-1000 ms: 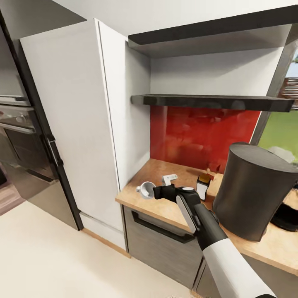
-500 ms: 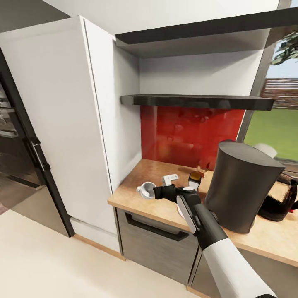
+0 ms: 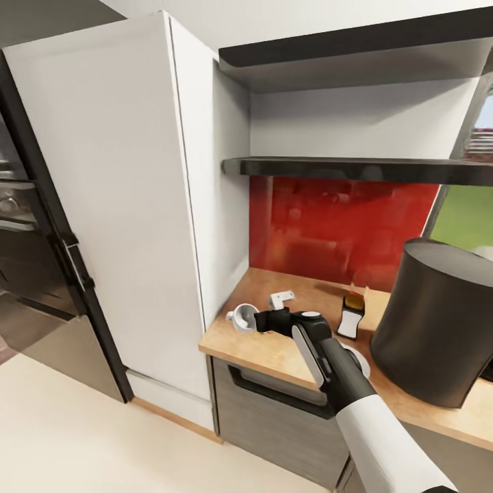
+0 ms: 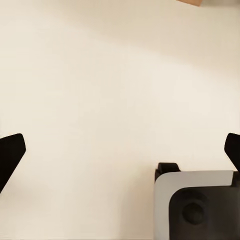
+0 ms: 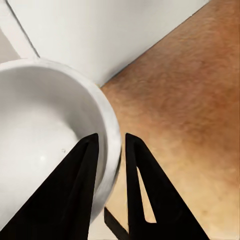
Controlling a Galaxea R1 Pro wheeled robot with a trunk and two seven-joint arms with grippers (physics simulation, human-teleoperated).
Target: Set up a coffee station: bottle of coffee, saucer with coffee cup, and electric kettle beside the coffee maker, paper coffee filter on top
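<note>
Table [image 3: 274,346] under black shelf [image 3: 356,168], grey cylinder [image 3: 438,329] at 3 o'clock, bottle [image 3: 352,316] standing beside it, saucer [image 3: 359,359] under the right arm, right fingers [image 5: 107,165] pinching cup [image 3: 242,316] rim in wrist view, left fingers [image 4: 12,155] spread above floor [image 4: 120,90].

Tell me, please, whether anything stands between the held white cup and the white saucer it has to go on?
Nothing visible does. The right end effector pinches the small white coffee cup's rim above the light wood-grain countertop. The round white saucer lies partly hidden behind the right forearm, beside the tall dark grey cylinder.
</note>
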